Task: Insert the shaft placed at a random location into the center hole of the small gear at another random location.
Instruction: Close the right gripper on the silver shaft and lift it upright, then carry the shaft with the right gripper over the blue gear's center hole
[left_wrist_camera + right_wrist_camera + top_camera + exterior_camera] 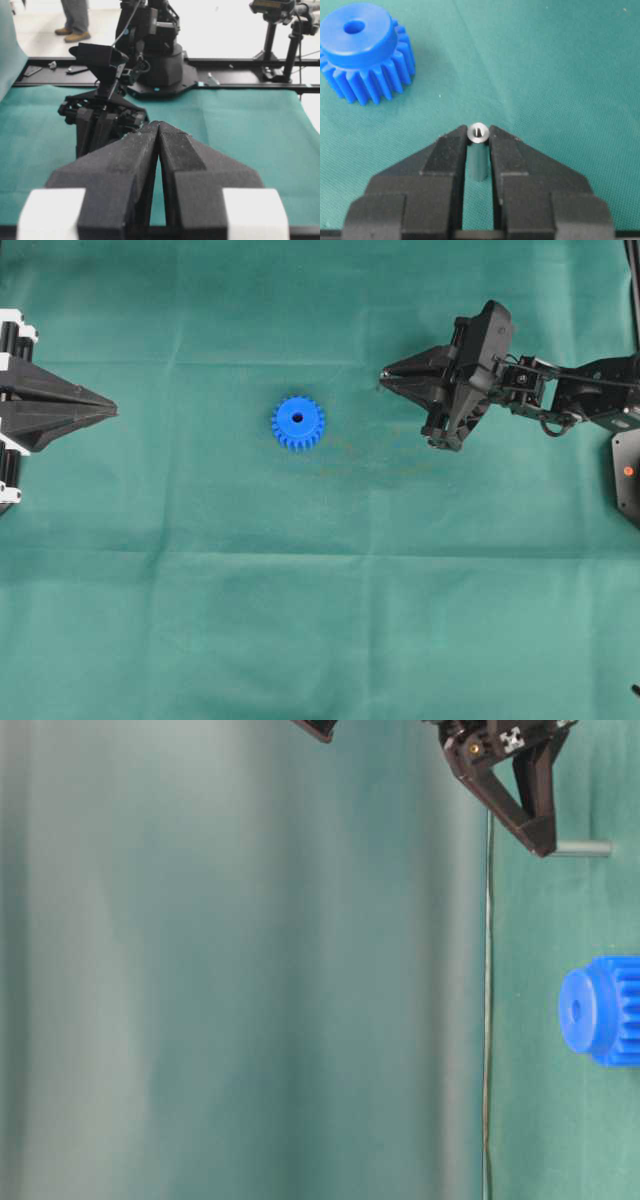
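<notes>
The right gripper (479, 134) pinches the shaft (479, 132) between its 2 fingertips, well right of the small gear (297, 422) (hub up, center hole (297, 418) clear). The left gripper (108, 411) rests pressed together, far left. The grasp looks made; next comes lifting and carrying the shaft over the hole.

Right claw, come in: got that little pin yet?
Right gripper shut on shaft. Left gripper shut, empty. Small gear sits apart, nothing between.
</notes>
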Controlling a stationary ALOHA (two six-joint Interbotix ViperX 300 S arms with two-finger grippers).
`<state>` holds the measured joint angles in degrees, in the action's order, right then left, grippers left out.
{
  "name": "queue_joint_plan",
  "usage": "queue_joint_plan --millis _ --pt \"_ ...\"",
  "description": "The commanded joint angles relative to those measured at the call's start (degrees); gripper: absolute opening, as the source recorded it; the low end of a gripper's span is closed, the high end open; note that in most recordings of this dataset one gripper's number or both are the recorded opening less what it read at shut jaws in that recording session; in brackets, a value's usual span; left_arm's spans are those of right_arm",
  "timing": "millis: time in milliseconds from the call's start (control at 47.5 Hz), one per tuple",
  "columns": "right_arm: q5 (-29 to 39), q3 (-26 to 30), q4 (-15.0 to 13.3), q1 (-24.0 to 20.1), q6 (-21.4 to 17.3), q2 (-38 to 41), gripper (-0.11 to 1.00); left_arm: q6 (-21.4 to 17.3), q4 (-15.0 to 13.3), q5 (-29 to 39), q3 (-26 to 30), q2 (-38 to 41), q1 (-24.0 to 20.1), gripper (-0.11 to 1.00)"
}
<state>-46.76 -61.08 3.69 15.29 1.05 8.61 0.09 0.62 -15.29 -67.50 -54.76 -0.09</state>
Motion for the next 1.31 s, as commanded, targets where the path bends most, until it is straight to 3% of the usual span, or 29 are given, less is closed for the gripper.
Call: queue_joint_plan --millis 0,484,1053,1285 --pt "-0.62 0.88 -0.09 0.26 0.18 -0.97 0.13 0.00 0.18 -0.35 0.97 0.44 0.09 0.00" --pt "12.39 0.88 -0.18 0.26 1.58 -15.82 0.13 0.00 0.18 -0.35 0.88 0.44 0.09 0.00" --pt "12.92 1.23 -0.18 -0.53 1.49 -15.73 0.13 0.00 0.18 -0.35 0.88 0.44 0.09 0.00" --pt "13.10 5.01 -0.09 -3.43 1.32 -13.18 0.13 0.09 0.18 -0.35 0.88 0.44 0.09 0.00"
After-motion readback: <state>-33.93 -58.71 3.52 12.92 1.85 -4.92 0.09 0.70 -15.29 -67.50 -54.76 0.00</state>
